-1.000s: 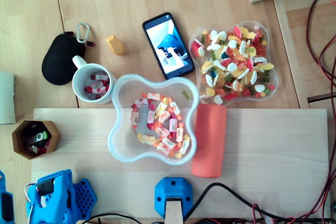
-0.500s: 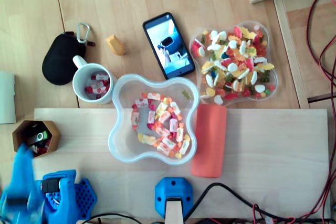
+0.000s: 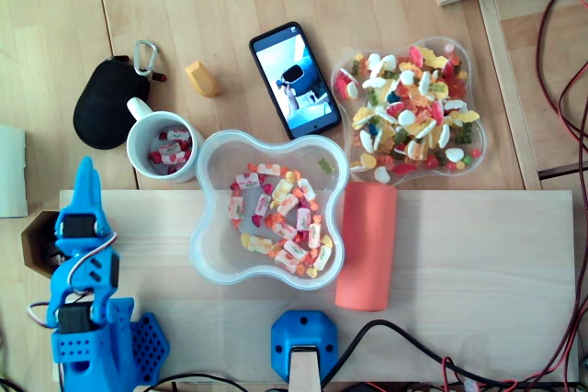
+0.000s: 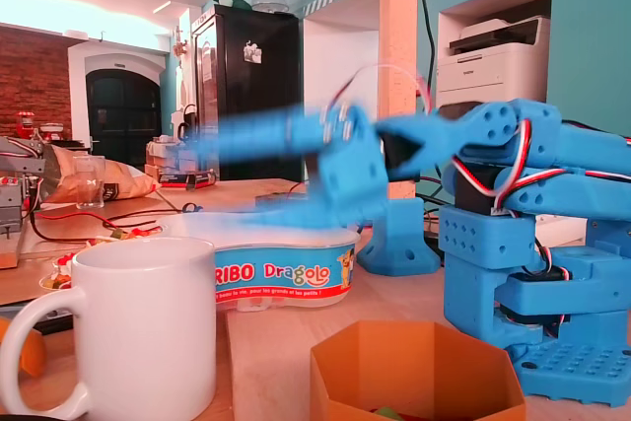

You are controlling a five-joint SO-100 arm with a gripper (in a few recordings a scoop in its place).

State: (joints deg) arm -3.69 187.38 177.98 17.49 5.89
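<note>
Overhead view | blue plastic gripper [image 3: 85, 179] | over hexagonal box [image 3: 32, 241] | near white mug [image 3: 134, 140]

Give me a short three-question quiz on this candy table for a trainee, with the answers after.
1. True or false: the mug is empty.
2. In the overhead view, what lies beside the tub's right side? A phone, B orange roll, C pouch.
3. Fill in: the arm partly covers the ___ box.
Key: 1 false; 2 B; 3 hexagonal.
</note>
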